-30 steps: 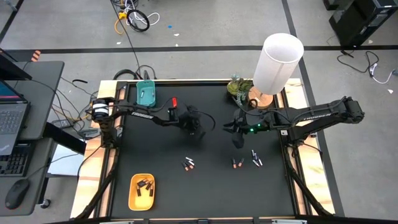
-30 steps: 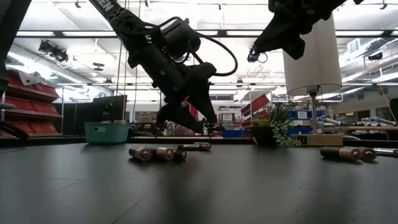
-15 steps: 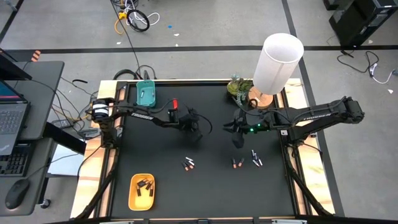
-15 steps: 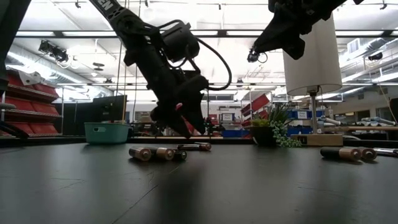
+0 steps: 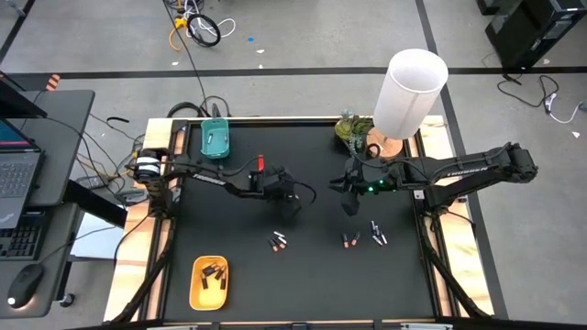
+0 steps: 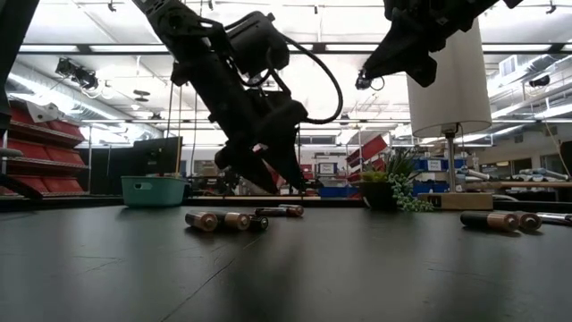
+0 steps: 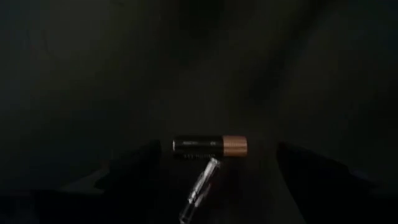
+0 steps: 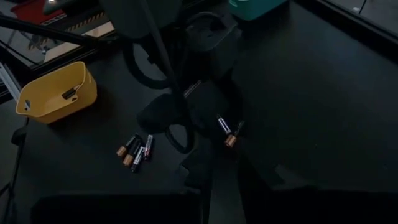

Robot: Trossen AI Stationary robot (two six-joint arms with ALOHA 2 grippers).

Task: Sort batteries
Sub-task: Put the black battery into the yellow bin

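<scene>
Batteries (image 5: 279, 242) just beside open left hand (image 5: 290, 207).

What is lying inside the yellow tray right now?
In the high view the yellow tray holds a few dark batteries, loose on its floor. The right wrist view shows only one over the rim, its wall hiding the rest. Exact count unclear.

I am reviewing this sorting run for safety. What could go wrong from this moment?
The open left gripper hangs above two batteries lying close together, one dark with a copper end, one slim and pale; it might catch both or knock one rolling. More batteries lie in a tight cluster nearby, hard to pick singly.
</scene>
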